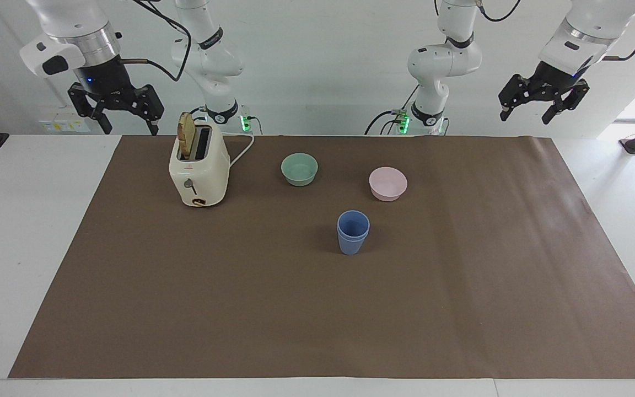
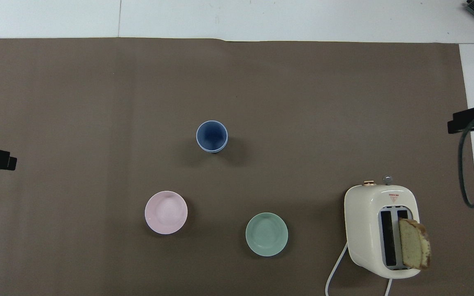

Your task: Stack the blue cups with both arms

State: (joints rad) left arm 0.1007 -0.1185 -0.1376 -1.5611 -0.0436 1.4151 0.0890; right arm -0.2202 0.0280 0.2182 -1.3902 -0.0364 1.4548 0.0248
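Blue cups (image 1: 353, 231) sit nested, one inside the other, mid-mat, well apart from both claws; I judge the stack done. My right gripper (image 1: 116, 110) hangs spread and empty over the mat edge beside the toaster (image 1: 199, 168); left gripper (image 1: 542, 102), also spread and empty, waits over its end of the table. Facing view shows the doubled rim and both claws whole; overhead only catches their tips.

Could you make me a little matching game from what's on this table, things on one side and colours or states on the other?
Things:
1. blue cups
2. toaster
3. bowl nearest the toaster
4. bowl toward the left arm's end

States:
A. pink
B. one nested in the other
C. green
D. holds a slice of bread

Pairs: 1-B, 2-D, 3-C, 4-A
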